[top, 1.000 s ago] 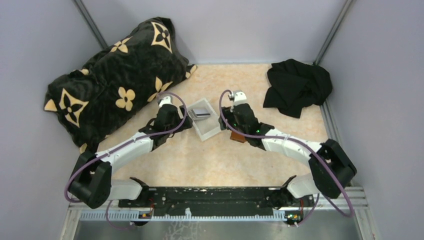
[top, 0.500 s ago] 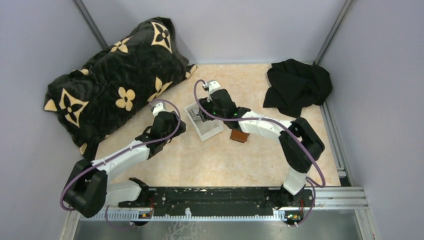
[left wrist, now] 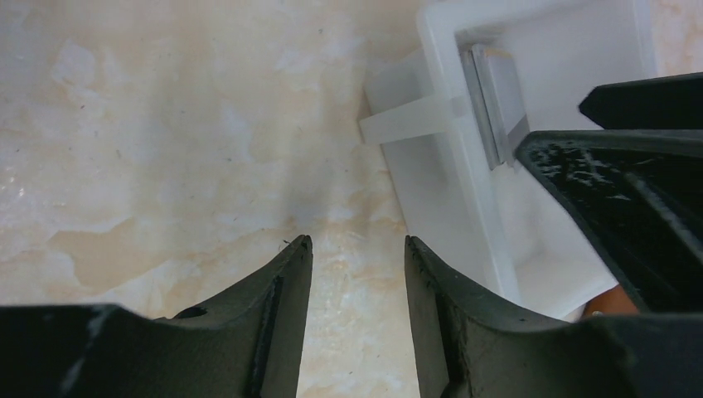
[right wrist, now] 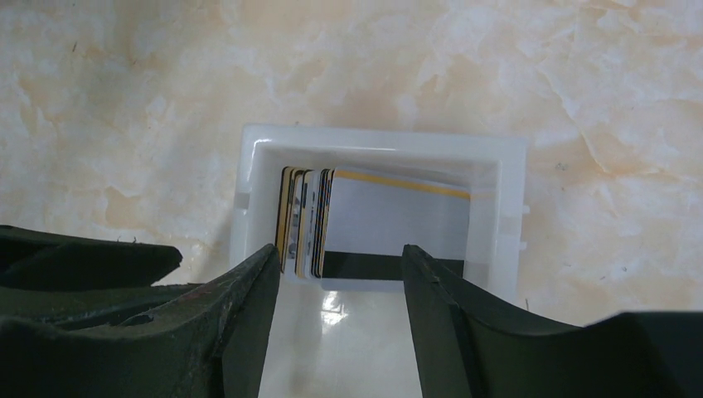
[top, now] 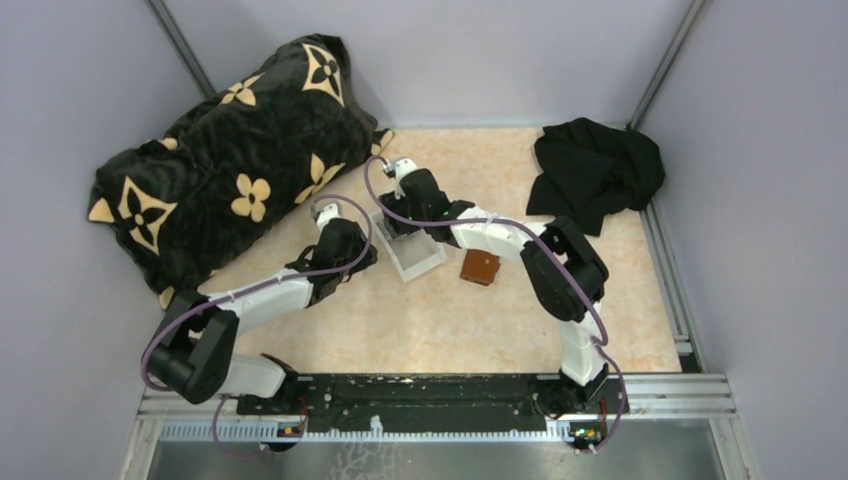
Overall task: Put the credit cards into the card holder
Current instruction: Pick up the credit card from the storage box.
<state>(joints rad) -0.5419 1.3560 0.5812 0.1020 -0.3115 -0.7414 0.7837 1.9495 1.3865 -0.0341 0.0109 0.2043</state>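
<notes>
Your right claw [right wrist: 340,253] hung released directly above the credit cards [right wrist: 303,220], lying flat in the white tray [right wrist: 373,137].

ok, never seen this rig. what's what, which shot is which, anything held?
Two robot arms bolted to a table. The wide shot looks down from above; the other two come from each wrist. The right tool, open, hangs over a white tray holding the credit cards lying flat. The left tool, open, sits beside the tray. The brown card holder lies on the table right of the tray. A patterned cushion and black cloth sit at the back. Nothing is held.
</notes>
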